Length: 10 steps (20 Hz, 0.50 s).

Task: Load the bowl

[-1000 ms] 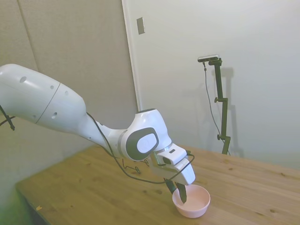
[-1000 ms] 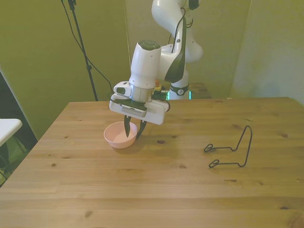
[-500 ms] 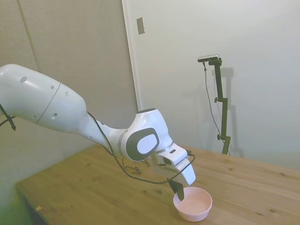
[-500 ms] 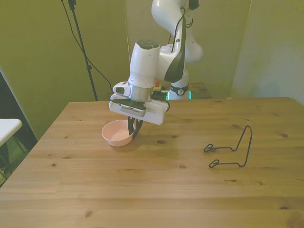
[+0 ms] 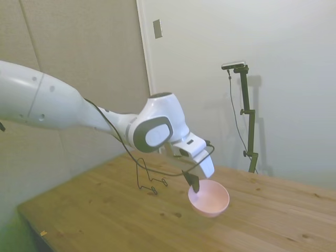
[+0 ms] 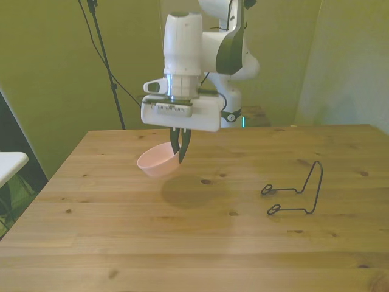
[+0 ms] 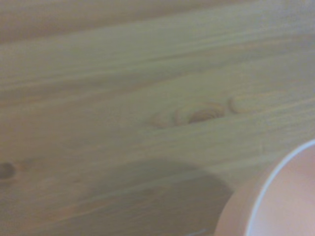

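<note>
The bowl (image 5: 209,198) (image 6: 159,162) (image 7: 280,199) is small, round, pale pink and plain. It hangs tilted above the table, pinched at its rim. It sits lower centre-right in the side view, centre-left in the front view.

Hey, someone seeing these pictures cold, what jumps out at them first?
The pink bowl hanging tilted in the air, pinched at its rim by the hand, with its round shadow on the wooden table below. Next, the thin black wire rack standing alone toward the front view's right.

One pink bowl (image 6: 159,163), one black wire rack (image 6: 294,192), as far as visible
</note>
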Available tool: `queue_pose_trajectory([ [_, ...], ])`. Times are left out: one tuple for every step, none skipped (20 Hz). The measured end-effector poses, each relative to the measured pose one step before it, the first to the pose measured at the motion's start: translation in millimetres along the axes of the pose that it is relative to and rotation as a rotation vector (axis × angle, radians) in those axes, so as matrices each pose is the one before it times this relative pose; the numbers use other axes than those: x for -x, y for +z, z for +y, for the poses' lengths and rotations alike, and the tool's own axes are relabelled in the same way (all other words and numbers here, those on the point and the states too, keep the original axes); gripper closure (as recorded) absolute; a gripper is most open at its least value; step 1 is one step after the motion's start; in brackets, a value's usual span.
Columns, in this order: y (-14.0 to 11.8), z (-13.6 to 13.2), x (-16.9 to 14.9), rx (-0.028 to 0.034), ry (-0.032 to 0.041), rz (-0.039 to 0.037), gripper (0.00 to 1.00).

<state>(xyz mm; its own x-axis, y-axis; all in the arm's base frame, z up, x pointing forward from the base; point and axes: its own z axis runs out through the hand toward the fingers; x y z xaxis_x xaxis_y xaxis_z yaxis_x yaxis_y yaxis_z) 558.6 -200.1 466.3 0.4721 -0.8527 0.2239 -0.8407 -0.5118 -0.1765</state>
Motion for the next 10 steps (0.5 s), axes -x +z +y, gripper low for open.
queue_pose_trajectory([
  [-13.68,-7.53,1.96,-0.02400,-0.00304,-0.00899,1.00],
  [-11.47,-9.03,2.28,-0.02553,-0.00494,-0.01113,1.00],
  [-9.17,-12.17,3.88,-0.02650,-0.00937,-0.01367,1.00],
  [-5.09,-13.28,5.30,-0.02651,-0.00944,-0.01470,1.00],
  [-0.90,-13.76,7.07,-0.02101,-0.01125,-0.01924,1.00],
  [2.37,-14.84,8.65,-0.01553,-0.01283,-0.01715,1.00],
  [4.57,-13.95,9.27,-0.01542,-0.01291,-0.01881,1.00],
  [7.16,-13.99,10.49,-0.01169,-0.01494,-0.02114,1.00],
  [8.23,-13.37,11.41,-0.01423,-0.01039,-0.02639,1.00],
  [12.45,-21.47,16.46,-0.02353,-0.01719,-0.03801,1.00],
])
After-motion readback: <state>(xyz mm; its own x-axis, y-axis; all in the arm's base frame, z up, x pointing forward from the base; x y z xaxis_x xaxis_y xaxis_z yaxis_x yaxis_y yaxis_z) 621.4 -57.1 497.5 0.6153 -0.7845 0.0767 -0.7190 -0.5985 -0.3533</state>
